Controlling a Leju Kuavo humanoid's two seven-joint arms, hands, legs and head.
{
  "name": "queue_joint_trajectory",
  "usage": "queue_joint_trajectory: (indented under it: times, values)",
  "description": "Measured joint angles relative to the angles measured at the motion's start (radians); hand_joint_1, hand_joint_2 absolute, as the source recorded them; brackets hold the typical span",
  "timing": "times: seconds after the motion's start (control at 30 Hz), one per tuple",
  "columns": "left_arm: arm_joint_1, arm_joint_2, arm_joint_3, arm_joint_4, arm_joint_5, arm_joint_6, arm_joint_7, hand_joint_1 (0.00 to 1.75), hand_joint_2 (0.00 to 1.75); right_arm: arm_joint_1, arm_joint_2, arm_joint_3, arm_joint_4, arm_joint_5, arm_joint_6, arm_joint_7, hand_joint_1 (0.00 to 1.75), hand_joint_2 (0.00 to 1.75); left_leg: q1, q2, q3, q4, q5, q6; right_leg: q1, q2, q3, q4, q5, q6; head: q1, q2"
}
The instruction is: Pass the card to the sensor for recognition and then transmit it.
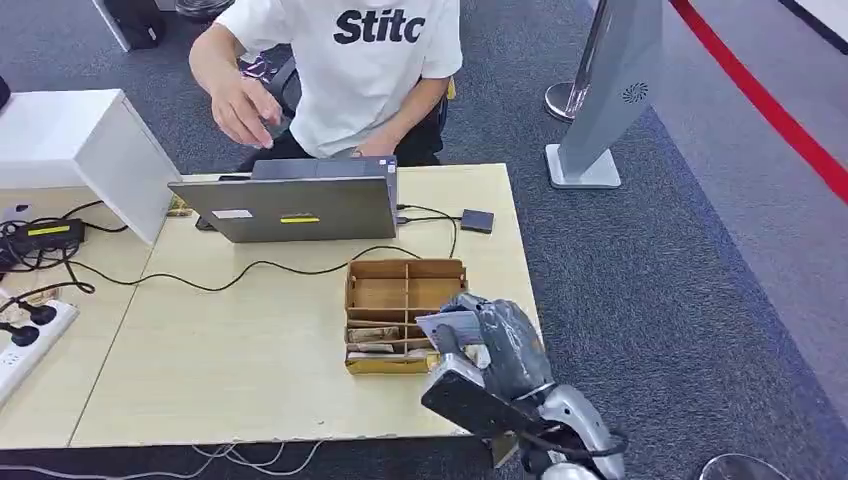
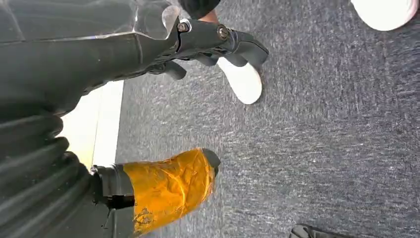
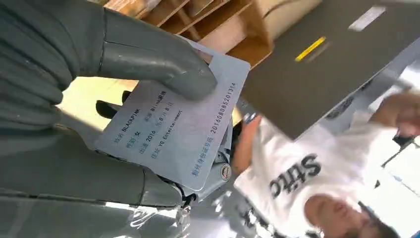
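A pale card (image 3: 181, 131) with printed lines is being pinched by the right hand (image 3: 99, 106), its thick thumb (image 3: 153, 57) pressed on the card's face and darker fingers lying behind it. In the head view the same right hand (image 1: 490, 345) is being held above the near right corner of the table (image 1: 220, 360), just beside the cardboard box (image 1: 405, 312), and the card (image 1: 447, 325) is being seen there only as a pale corner, the rest being covered by the hand. The box is divided into compartments; the nearer ones are being filled with objects too small to make out.

Farther back a laptop (image 1: 295, 205) is being kept open, its lid turned toward the camera so that the screen is hidden. A small dark square device (image 1: 477, 221) is lying near the far right edge of the table, joined by a cable to the laptop. A person (image 1: 350, 70) in a white shirt is being cut off at the top of the picture, one hand (image 1: 245, 110) raised behind the laptop.

The left hand (image 2: 198, 42) is being held over grey carpet (image 2: 322, 139); its dark fingers are in view to their tips, but whether they are spread or curled cannot be told. A white shoe (image 2: 242, 79) is being partly hidden behind them.
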Motion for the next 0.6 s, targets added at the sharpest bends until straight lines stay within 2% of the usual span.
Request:
queue_joint_trajectory:
  times: [0.13,0.33,0.6]
  values:
    - [-0.004,0.008,-0.016,0.001,-0.018,-0.001,-0.003,0.0,1.75,-0.121,0.029,0.009,0.13,-0.129,0.045,0.041,1.75,1.75,0.0,0.0,0.0,0.0,0.002,0.0,0.0,-0.001,0.0,0.0,0.001,0.0,0.0,0.0]
    - [-0.007,0.019,-0.028,0.006,-0.031,-0.003,-0.012,0.0,1.75,-0.248,0.068,0.009,0.292,-0.154,0.048,0.11,1.75,1.75,0.0,0.0,0.0,0.0,0.002,0.0,0.0,0.0,0.0,0.001,0.001,0.0,0.0,0.0]
    - [-0.008,0.026,-0.034,0.011,-0.034,-0.004,-0.015,0.0,1.75,-0.317,0.096,0.008,0.408,-0.167,0.048,0.12,1.75,1.75,0.0,-0.001,-0.001,0.0,0.001,0.0,0.0,0.0,-0.001,0.001,0.001,0.0,0.0,0.0]
